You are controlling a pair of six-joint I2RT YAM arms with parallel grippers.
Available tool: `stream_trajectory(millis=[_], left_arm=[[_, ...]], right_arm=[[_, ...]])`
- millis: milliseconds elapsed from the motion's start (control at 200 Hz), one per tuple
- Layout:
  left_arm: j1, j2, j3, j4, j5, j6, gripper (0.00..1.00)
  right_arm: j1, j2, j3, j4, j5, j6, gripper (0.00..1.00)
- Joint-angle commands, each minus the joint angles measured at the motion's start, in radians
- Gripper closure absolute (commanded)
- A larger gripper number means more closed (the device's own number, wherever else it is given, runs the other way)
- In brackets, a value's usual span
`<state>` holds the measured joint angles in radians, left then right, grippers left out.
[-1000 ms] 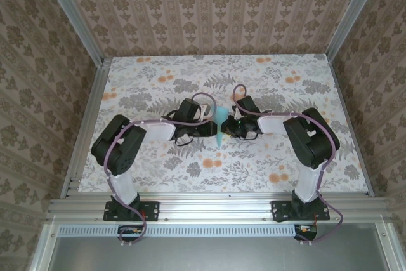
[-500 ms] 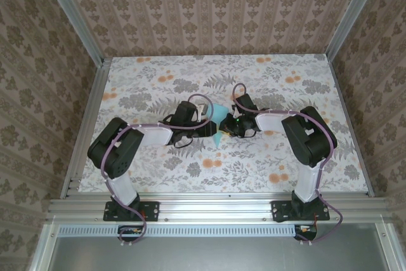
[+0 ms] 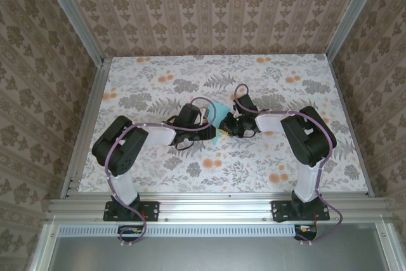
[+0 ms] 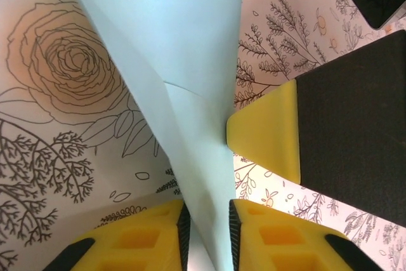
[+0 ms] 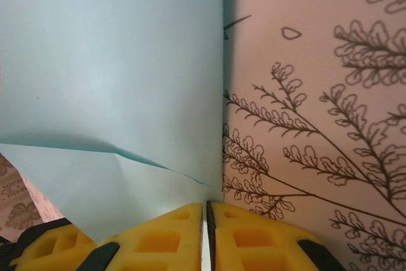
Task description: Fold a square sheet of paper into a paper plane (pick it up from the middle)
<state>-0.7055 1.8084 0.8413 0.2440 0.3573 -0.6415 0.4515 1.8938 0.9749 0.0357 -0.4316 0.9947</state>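
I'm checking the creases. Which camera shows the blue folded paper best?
Left wrist: the folded turquoise paper tapers down into the left gripper, and its layered folds and edges are clear. Right wrist shows one broad flat face with a single fold. Top external shows a small, distant sliver.

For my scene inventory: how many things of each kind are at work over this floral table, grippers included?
turquoise paper sheet: 1
grippers: 2 (left gripper, right gripper)
Total: 3

blue paper [image 4: 190, 87] between open fingers of left hand [image 4: 206, 223]
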Motion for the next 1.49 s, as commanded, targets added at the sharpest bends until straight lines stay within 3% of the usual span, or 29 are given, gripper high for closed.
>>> stream_trajectory(millis=[0, 260, 585, 1070, 1305, 1490], left_arm=[[-0.006, 0.023, 0.031, -0.039, -0.028, 0.041, 0.81], [-0.015, 0.011, 0.047, -0.115, -0.085, 0.17, 0.93], [-0.037, 0.007, 0.075, -0.177, -0.147, 0.329, 0.95], [-0.036, 0.022, 0.13, -0.225, -0.078, 0.47, 0.95], [-0.031, 0.048, 0.159, -0.233, -0.065, 0.471, 0.95], [-0.009, 0.032, 0.124, -0.19, -0.066, 0.336, 0.85]], right_arm=[[0.008, 0.015, -0.023, 0.029, -0.02, 0.051, 0.87], [-0.023, -0.077, -0.043, 0.019, 0.012, 0.012, 0.85], [-0.005, -0.025, -0.011, 0.042, -0.037, 0.0, 0.86], [-0.005, 0.039, 0.062, -0.01, -0.014, -0.054, 0.86], [-0.005, 0.057, 0.051, -0.035, 0.002, -0.087, 0.88], [-0.005, 0.064, 0.016, -0.008, 0.046, -0.062, 0.9]])
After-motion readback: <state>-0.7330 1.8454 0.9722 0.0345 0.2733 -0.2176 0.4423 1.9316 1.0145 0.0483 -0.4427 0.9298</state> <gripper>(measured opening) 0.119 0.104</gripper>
